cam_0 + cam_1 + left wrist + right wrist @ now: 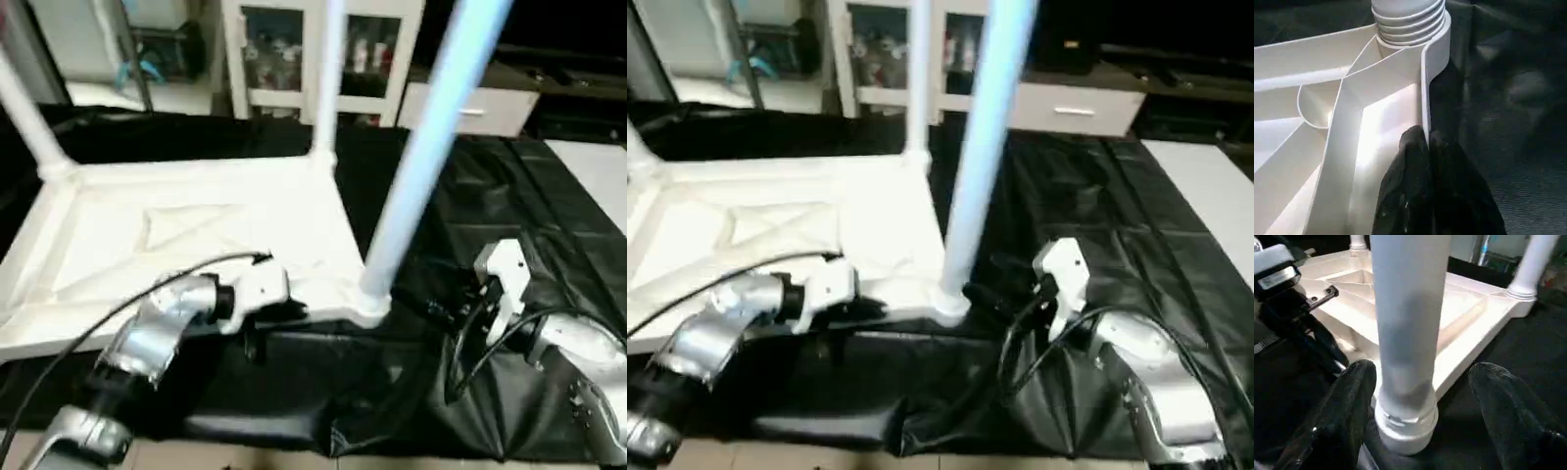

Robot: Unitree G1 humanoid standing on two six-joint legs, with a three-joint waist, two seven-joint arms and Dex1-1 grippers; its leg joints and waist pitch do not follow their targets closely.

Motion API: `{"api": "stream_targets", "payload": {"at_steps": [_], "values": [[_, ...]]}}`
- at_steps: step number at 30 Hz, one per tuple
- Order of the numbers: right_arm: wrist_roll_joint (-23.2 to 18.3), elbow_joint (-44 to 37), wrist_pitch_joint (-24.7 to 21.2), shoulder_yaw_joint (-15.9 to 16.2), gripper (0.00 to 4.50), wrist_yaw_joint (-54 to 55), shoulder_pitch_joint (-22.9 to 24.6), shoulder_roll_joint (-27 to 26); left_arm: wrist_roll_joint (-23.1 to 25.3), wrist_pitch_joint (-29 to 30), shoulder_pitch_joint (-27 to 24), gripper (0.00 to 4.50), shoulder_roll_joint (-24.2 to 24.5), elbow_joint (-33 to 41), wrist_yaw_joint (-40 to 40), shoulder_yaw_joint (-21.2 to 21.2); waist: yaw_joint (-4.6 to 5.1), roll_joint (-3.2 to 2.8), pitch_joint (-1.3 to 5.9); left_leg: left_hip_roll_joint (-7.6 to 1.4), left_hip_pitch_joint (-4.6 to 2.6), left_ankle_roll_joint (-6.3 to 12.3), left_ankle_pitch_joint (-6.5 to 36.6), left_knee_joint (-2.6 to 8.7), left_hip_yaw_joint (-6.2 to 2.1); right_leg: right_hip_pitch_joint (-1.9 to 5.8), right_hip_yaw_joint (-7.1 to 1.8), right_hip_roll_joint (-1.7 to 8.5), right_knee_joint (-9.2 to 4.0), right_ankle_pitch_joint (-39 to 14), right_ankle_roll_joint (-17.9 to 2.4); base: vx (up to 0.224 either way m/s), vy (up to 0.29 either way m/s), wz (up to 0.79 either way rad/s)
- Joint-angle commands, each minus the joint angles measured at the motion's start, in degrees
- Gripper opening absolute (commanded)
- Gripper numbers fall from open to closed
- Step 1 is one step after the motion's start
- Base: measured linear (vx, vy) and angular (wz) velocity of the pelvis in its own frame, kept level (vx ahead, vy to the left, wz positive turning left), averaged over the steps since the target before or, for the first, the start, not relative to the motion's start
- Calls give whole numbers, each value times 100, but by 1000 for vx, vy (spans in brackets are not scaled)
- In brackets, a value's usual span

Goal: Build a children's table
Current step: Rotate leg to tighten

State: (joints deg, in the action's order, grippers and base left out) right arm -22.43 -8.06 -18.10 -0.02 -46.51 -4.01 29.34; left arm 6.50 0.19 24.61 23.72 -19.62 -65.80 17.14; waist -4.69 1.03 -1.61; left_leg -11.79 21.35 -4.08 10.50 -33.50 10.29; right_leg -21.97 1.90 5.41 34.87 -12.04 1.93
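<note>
The children's table lies upside down on a black sheet, its white ribbed top (196, 235) facing up. Three white legs stand in corner sockets: one at the far left (24, 113), one at the far right corner (328, 78), and one at the near right corner (421, 166). My left gripper (1425, 144) is shut on the top's near rim, a short way from that near right socket (1410, 24). My right gripper (1425, 372) stands open just short of the base of the near right leg (1408, 333), its fingertips pointing at the tube.
The black sheet (509, 196) covers the work surface and hangs in folds at the near edge. A white cabinet with glass doors (294, 49) and a low white drawer unit (470, 108) stand behind. A white panel (598, 176) lies at the far right.
</note>
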Motion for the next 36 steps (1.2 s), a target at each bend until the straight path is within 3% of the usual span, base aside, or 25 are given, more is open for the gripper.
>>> {"api": "stream_targets", "payload": {"at_steps": [1, 5, 6, 7, 9, 10, 11, 14, 20, 23, 30, 36], "values": [[102, 137, 9, -46, 332, -42, 12, 111, 181, 274, -193, 0, -3, 49, -205, 418, -12, 15, 236, -155, -99, 80, 1338, 459, -8, 123, -158, 215, -396, -672, -1115, 0, 0, 0], [47, 156, 14, -124, 332, -47, -6, 134, 19, 578, 24, 45, -168, -34, -302, 380, -31, 8, 227, -135, -104, 13, 1428, 459, 0, 128, -159, 205, -409, -754, -1129, 0, 0, 0], [34, 113, 11, -130, 332, -43, 22, 140, -72, 663, 95, 59, -225, -68, -299, 325, -35, -36, 227, -129, -106, -7, 1448, 458, -5, 124, -161, 201, -407, -779, -1123, 0, 0, 0], [30, 101, 9, -131, 332, -44, 31, 141, -95, 706, 114, 64, -230, -68, -309, 321, -27, -6, 229, -134, -104, -27, 1501, 462, -9, 133, -160, 205, -417, -810, -1114, 0, 0, 0], [15, 39, 10, -128, 332, -58, 84, 147, -113, 791, 214, 77, -242, -123, -263, 320, -32, -81, 238, -132, -114, -59, 1520, 461, -20, 133, -163, 203, -407, -733, -1141, 0, 0, 0], [14, 33, 15, -125, 332, -64, 92, 149, -98, 780, 236, 85, -243, -147, -236, 327, -32, -81, 238, -132, -114, -59, 1520, 461, -20, 133, -163, 203, -407, -733, -1141, 0, 0, 0], [7, 14, 19, -120, 332, -75, 111, 151, -62, 742, 275, 93, -228, -204, -238, 365, -21, -33, 239, -126, -103, -37, 1502, 451, -13, 146, -159, 194, -412, -662, -1145, 0, 0, 0], [-11, 9, 33, -122, 332, -97, 112, 163, 105, 623, 398, 93, -87, -375, -421, 526, -24, -79, 241, -121, -99, 12, 1410, 444, -13, 155, -158, 193, -406, -540, -1182, 0, 0, 0], [-18, 33, 63, -131, 332, -129, 81, 167, 211, 625, 581, 93, -24, -691, -507, 571, -7, -80, 228, -122, -96, -9, 1562, 457, -18, 155, -161, 204, -431, -880, -1159, 0, 0, 0], [-12, 53, 73, -100, 332, -158, 46, 159, 277, 566, 658, 68, -9, -888, -391, 598, -7, -79, 226, -124, -102, -11, 1589, 459, -18, 147, -162, 203, -436, -932, -1162, 0, 0, 0], [13, 279, 120, -42, 332, -199, -168, 82, 67, 426, 678, 9, -201, -1112, -377, 516, -7, -31, 216, -131, -106, 0, 1663, 465, -14, 131, -170, 219, -459, -1206, -1131, 0, 0, 0], [74, 648, 182, 43, 332, -623, -296, 300, 97, 226, 579, 3, -316, -1176, -362, 671, -25, -17, 223, -130, -94, 81, 1515, 450, -4, 141, -168, 217, -446, -1059, -1157, 0, 0, 0]]}}
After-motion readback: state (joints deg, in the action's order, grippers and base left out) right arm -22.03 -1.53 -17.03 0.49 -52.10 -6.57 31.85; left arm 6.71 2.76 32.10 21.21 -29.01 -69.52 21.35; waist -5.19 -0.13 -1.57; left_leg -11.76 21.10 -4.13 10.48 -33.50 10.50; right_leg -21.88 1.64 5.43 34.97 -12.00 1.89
